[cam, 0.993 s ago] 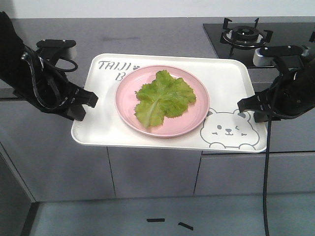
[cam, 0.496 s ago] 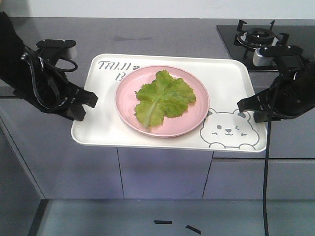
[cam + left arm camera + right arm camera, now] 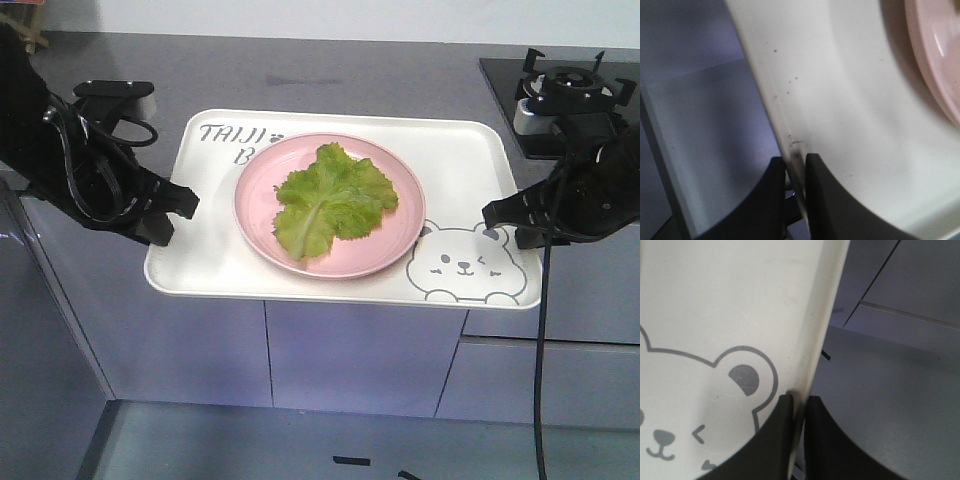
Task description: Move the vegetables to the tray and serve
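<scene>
Two grippers carry the tray in the front view: the left gripper pinches its left short rim and the right gripper pinches the right one, probably so that the load is level and balanced near the grey counter. The lettuce leaf lies on the pink plate, which sits near the middle of the tray. Its pale rib runs slanted, with the stem end toward the near left, while the tray's long axis goes from side to side. In the left wrist view, the fingers are narrow, closed on the thin rim. In the right wrist view, the fingers clamp the rim beside the bear drawing.
</scene>
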